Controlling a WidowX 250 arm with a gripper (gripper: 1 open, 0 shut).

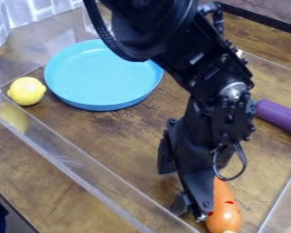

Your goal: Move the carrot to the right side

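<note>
The orange carrot (224,215) lies at the bottom edge of the view, right of centre, seen end-on and running towards the camera. Its leaves do not show. The black arm comes down from the top, and my gripper (199,198) points straight down right against the carrot's left side. One dark finger (185,195) stands beside the carrot. The arm's body hides the other finger, so I cannot make out how the jaws stand or whether they hold the carrot.
A blue plate (102,73) sits at the upper left with a yellow lemon (26,90) just left of it. A purple eggplant (279,114) lies at the right edge. A clear plastic wall (75,159) runs along the wooden table's front.
</note>
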